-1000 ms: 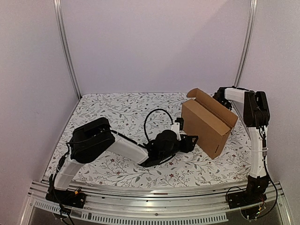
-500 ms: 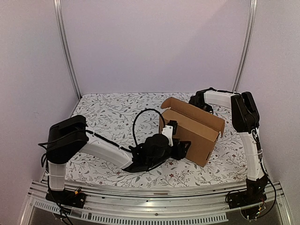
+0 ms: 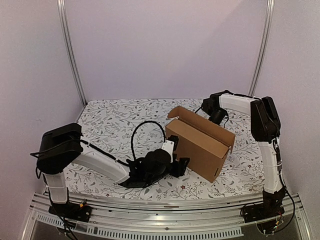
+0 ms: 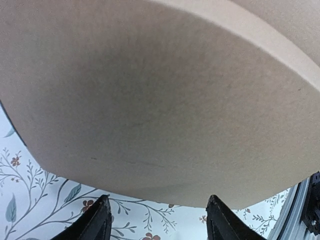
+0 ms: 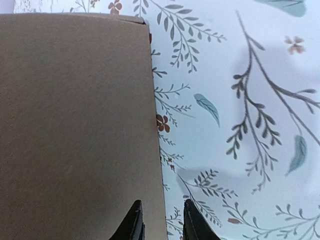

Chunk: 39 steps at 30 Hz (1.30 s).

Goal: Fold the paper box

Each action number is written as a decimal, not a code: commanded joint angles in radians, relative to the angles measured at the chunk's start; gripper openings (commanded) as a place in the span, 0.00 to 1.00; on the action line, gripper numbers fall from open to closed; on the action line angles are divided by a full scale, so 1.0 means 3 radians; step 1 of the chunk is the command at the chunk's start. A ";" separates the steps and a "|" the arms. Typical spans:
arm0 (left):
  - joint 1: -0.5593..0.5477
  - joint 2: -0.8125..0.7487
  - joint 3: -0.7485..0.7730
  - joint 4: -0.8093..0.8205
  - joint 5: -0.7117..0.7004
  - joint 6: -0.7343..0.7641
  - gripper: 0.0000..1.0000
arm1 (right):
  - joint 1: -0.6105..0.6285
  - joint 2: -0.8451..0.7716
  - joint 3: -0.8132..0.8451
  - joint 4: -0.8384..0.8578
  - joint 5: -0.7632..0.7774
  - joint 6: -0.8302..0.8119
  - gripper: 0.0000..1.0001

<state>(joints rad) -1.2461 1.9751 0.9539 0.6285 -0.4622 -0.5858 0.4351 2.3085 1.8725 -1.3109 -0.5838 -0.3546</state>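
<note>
Cardboard dragged toward centre
I see the paper box (image 3: 200, 145) shifted left on the table (image 3: 110, 120), lid still open; left gripper (image 3: 182, 164) wide before it, right gripper (image 3: 216, 117) narrow astride its rear wall, grip unclear.

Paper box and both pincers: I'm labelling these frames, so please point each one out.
paper box (image 3: 197, 145), top external view, near side wall.
left pincer (image 4: 159, 215), left wrist view, between fingertips.
right pincer (image 5: 161, 210), right wrist view, between fingertips.
</note>
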 commanded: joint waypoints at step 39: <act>0.0632 -0.0369 0.1542 -0.2407 0.0393 0.1622 0.29 | 0.0026 -0.0058 0.0918 -0.0064 -0.0763 -0.0205 0.33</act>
<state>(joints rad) -1.0653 1.8641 1.3735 -0.2123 -0.2897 -0.0803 0.4065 2.2742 2.1036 -1.3239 -0.7261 -0.4408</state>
